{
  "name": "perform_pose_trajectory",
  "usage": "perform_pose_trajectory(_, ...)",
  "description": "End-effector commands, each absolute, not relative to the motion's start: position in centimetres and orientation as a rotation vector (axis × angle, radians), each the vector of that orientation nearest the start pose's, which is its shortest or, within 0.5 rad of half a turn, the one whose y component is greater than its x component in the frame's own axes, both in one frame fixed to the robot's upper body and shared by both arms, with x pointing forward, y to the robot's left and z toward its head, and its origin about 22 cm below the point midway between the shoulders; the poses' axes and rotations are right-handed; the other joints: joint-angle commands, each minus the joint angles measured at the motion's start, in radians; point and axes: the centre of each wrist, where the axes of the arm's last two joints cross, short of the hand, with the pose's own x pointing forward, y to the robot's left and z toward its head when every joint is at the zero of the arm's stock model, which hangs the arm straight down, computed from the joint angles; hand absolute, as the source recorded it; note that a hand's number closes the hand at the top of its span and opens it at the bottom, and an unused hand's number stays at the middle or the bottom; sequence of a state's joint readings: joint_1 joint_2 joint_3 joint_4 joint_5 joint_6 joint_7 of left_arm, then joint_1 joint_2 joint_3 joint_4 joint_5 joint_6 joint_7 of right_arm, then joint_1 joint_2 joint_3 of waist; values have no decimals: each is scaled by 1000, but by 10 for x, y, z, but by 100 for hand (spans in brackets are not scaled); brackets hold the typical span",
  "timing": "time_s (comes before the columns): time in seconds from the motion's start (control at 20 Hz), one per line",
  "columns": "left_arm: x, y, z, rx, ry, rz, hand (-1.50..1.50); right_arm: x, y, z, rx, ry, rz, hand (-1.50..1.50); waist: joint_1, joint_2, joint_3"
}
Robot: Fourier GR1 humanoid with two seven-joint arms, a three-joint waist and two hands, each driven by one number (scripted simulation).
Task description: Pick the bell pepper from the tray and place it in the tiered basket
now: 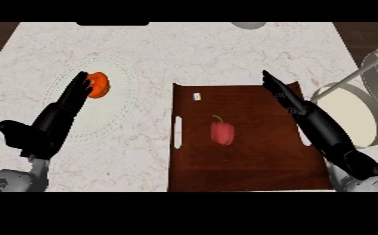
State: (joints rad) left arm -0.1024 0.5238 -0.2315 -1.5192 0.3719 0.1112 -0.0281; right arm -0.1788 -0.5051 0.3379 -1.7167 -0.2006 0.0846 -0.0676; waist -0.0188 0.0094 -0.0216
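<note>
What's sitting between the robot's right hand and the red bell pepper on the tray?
Nothing. In the head view, only bare brown tray surface lies between the right hand and the bell pepper.

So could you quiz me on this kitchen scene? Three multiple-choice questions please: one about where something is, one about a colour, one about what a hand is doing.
1. Where does the bell pepper lie?
A. On the brown tray
B. In the tiered basket
C. On the bare counter

2. What colour is the round fruit on the pale plate at the left?
A. Green
B. Orange
C. Purple

3. What is the right hand doing?
A. Curled round the pepper
B. Fingers stretched out over the tray's right side, holding nothing
C. Resting inside the basket

Answers:
1. A, the red pepper sits near the tray's middle.
2. B, it is plainly orange, beside the left hand fingertips.
3. B, its fingers are straight and apart from the pepper.
</note>
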Motion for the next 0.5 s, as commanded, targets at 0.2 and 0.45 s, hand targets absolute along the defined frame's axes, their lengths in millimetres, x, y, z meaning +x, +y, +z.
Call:
perform_pose_trajectory(0.2,266,339,50,399,-1570,-191,0,245,-232,61,-145,-1821,-92,150,-41,-22,25)
perform_pose_trajectory(0.45,250,349,33,461,-1497,-167,0,207,-280,-8,-681,-1443,-464,-150,-103,-12,21)
